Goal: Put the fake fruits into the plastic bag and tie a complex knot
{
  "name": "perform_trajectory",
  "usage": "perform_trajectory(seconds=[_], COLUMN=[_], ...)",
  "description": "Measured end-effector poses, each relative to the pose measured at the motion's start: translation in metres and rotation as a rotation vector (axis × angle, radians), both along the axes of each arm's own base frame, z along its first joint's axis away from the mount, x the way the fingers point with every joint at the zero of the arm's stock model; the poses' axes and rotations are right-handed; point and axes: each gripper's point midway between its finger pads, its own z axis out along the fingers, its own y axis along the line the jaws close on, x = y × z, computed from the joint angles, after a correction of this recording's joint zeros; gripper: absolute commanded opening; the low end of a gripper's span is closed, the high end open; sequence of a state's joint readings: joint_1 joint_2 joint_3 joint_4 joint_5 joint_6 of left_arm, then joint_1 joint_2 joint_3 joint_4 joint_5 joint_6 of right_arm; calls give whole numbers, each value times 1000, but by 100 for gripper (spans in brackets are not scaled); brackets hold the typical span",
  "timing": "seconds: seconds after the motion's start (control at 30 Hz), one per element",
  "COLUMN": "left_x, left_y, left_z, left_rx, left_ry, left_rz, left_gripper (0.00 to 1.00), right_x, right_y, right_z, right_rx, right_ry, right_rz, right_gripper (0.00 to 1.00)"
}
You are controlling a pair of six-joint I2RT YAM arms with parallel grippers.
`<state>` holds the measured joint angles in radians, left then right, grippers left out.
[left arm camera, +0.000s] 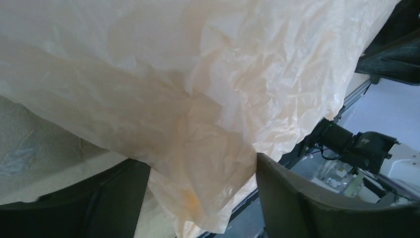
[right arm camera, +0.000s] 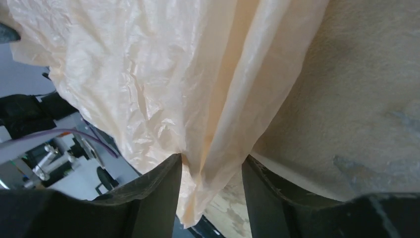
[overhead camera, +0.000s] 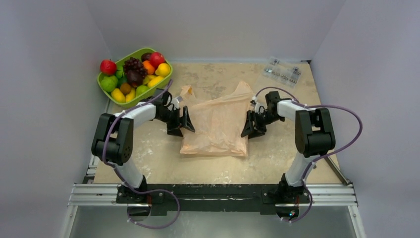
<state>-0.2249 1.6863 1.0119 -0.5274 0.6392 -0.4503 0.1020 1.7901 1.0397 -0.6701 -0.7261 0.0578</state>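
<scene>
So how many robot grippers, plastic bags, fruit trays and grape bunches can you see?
Grippers: 2, the left gripper and the right gripper
Plastic bag: 1
Green tray: 1
Grape bunch: 1
Total: 5

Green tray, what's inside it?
The tray is heaped with fake fruits: red, orange, yellow and green ones, with dark grapes on top. Its bottom, and any fruit lower in the pile, is covered.
</scene>
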Motion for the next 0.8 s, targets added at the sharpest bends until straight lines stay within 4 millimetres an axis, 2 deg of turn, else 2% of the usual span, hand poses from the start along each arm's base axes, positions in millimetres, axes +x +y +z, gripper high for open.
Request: perform_trajectory(seconds=[0.03,0.07,0.13,0.27,0.4,0.47,0.53,0.57,0.63,0.67,0.73,0.8], left_x=[-3,-5,-7,-4,8,9,4,0,-13,-19,-30,-32], left_y=[-1,-1,3,24,62,70,61,53,30,22,15,20], left_z=[-6,-12,-20,-21,-15,-12,-8,-5,3,8,18,29], left_rx=[3,8,20,40,61,73,70,65,50,43,21,5], left_ry=[25,52,86,110,82,66,43,31,-8,-29,-54,-83], left_rz=[-4,-4,-2,24,111,121,73,38,-64,-108,-162,-168], left_gripper=[42,27,2,0,0,7,14,23,48,57,72,89], right_x=[0,-1,0,16,35,40,39,38,40,44,55,74], right_y=[2,2,1,-16,-54,-66,-66,-64,-58,-56,-55,-60], right_z=[-4,-6,-9,-14,-14,-15,-16,-14,-7,0,15,33], right_rx=[4,6,5,-20,-92,-124,-137,-138,-139,-140,-146,-163], right_ry=[16,17,35,35,-9,-26,-33,-39,-65,-87,-137,-220], right_rz=[-2,4,6,-24,-98,-114,-91,-71,-14,13,56,94], right_gripper=[5,0,0,0,0,0,0,9,42,59,76,87])
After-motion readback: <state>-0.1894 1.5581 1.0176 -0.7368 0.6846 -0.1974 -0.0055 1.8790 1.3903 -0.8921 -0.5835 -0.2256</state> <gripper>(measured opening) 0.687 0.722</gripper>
